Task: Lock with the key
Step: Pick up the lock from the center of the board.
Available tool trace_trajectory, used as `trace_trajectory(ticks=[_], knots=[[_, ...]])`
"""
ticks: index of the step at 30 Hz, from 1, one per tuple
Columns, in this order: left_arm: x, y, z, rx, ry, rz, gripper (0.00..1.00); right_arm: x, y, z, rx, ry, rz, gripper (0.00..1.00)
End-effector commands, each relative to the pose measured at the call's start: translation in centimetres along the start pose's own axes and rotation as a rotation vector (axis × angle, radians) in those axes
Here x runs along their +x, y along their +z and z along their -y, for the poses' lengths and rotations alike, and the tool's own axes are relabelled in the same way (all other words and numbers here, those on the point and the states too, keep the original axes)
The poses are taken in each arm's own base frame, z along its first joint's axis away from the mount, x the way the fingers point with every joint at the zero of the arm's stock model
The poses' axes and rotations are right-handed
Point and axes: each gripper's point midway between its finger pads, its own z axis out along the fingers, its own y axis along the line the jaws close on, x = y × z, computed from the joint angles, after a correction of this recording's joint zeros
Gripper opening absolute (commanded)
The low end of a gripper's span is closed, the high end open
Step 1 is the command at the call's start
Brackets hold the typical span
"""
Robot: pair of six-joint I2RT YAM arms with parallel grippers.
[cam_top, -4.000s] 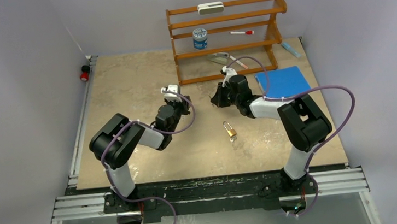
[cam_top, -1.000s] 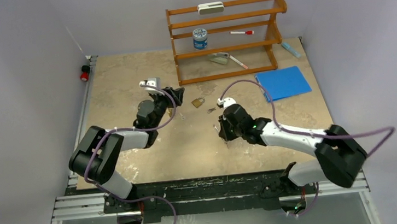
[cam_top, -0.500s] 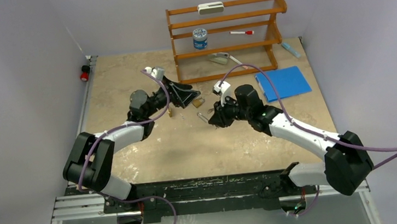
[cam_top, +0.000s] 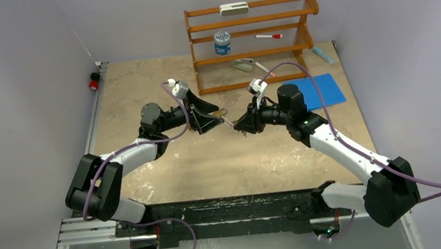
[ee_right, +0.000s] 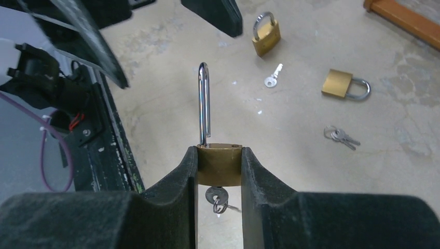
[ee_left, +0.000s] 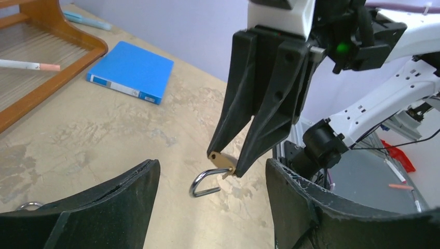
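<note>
**Condition.** The right gripper (ee_right: 218, 154) had its fingers pinched on the brass body of the padlock (ee_right: 219, 165). It was held clear of the counter (cam_top: 167, 166), in front of the wooden rack (cam_top: 253, 42). The shackle (ee_right: 203, 104) stood open with one leg free of the body, and the key (ee_right: 216, 197) sat in the keyhole. The left gripper (cam_top: 210, 116) faced the padlock with fingers spread wide, holding nothing.

**Step in hand (judged).** The step appeared to be closing the shackle.
- The free leg should first be lined up over its hole.
- The left fingers should then press on the bend, straight along the legs, while the right grip resists without slipping.
- The key should be turned only after the shackle seats.

**Views compared.**
- Only the right wrist view showed the key seated, and it also showed two spare padlocks (ee_right: 266, 33) and loose keys (ee_right: 341, 136) lying on the counter towards the rack.
- The left wrist view showed the shackle in line with the gap between the left fingers, but whether it was inside that gap could not be told.
</note>
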Motion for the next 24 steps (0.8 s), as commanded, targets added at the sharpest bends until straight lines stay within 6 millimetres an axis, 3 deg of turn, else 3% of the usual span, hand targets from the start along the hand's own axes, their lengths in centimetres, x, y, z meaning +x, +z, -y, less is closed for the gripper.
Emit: trace_trajectory(ticks=[1, 6, 11, 14, 15, 16, 21, 22, 23, 24], knots=[[0.0, -0.1, 0.3, 0.021, 0.081, -0.033, 0.73, -4.2, -0.9, -3.0, -0.147, -0.073, 0.097, 0.0], [0.2, 0.0, 0.5, 0.039, 0.075, -0.039, 0.69, -4.2, -1.1, -3.6, -0.184, -0.078, 0.093, 0.0], [0.8, 0.2, 1.4, 0.084, 0.077, -0.059, 0.57, -4.3, -1.2, -3.6, -0.18, -0.079, 0.098, 0.0], [1.2, 0.3, 2.3, 0.13, 0.086, -0.08, 0.37, -4.4, -1.3, -3.4, -0.175, -0.077, 0.1, 0.0], [1.4, 0.3, 2.6, 0.145, 0.089, -0.088, 0.23, -4.4, -1.3, -3.4, -0.175, -0.077, 0.101, 0.0], [1.5, 0.4, 2.7, 0.148, 0.089, -0.088, 0.0, -4.5, -1.4, -3.4, -0.173, -0.078, 0.104, 0.0], [1.1, 0.3, 3.5, 0.172, 0.105, -0.067, 0.0, -5.4, -1.7, -2.8, -0.129, -0.073, 0.122, 0.0], [0.8, 0.3, 3.6, 0.167, 0.106, -0.056, 0.0, -5.6, -1.8, -2.7, -0.114, -0.073, 0.127, 0.06], [0.5, 0.4, 3.5, 0.158, 0.108, -0.044, 0.0, -5.9, -1.9, -2.4, -0.09, -0.075, 0.134, 0.25], [0.1, 0.5, 3.4, 0.144, 0.111, -0.031, 0.0, -6.2, -2.1, -2.1, -0.066, -0.077, 0.144, 0.64]])
